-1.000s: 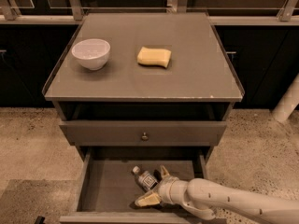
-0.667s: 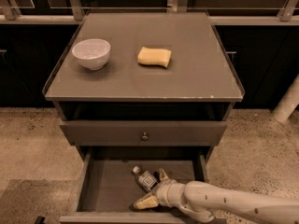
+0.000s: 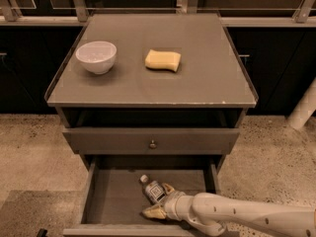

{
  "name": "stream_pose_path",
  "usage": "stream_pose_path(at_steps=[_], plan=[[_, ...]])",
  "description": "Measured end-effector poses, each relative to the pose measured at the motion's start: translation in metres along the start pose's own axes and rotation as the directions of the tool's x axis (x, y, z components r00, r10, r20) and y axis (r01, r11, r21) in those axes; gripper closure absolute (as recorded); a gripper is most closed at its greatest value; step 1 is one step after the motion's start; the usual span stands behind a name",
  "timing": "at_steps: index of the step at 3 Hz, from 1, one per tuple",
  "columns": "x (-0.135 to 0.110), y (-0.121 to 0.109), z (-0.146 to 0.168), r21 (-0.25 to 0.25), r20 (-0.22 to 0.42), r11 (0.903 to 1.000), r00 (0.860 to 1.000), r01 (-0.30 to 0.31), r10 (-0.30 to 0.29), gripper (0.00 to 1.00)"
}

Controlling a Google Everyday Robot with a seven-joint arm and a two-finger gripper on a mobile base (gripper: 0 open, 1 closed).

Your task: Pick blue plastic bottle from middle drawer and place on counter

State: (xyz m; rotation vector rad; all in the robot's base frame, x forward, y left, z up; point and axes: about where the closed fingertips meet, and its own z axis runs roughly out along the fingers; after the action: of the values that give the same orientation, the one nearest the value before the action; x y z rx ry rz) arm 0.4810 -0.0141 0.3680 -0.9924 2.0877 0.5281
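Observation:
The blue plastic bottle (image 3: 153, 189) lies on its side in the open middle drawer (image 3: 111, 201), white cap pointing to the back left. My gripper (image 3: 161, 200) reaches into the drawer from the right, low over the drawer floor. Its yellowish fingers (image 3: 154, 212) are spread, one on each side of the bottle's base end, and the jaws stand open around it. The bottle rests on the drawer floor. The counter (image 3: 197, 78) is above, with a chipped front edge.
A white bowl (image 3: 96, 57) stands at the counter's left and a yellow sponge (image 3: 163, 60) near its middle. A shut drawer front with a small knob (image 3: 152, 144) overhangs the back of the open drawer. Speckled floor lies on both sides of the cabinet.
My gripper has come down a little in the drawer, further around the bottle's base. The bottle has not moved.

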Motion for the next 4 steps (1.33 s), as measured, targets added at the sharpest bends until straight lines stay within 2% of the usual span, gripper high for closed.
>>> stream_pose_path(at_steps=[3, 4], plan=[[0.0, 0.0, 0.0, 0.0, 0.0, 1.0, 1.0, 0.0, 0.0, 0.95], [0.0, 0.0001, 0.0001, 0.0, 0.0, 1.0, 1.0, 0.0, 0.0, 1.0]])
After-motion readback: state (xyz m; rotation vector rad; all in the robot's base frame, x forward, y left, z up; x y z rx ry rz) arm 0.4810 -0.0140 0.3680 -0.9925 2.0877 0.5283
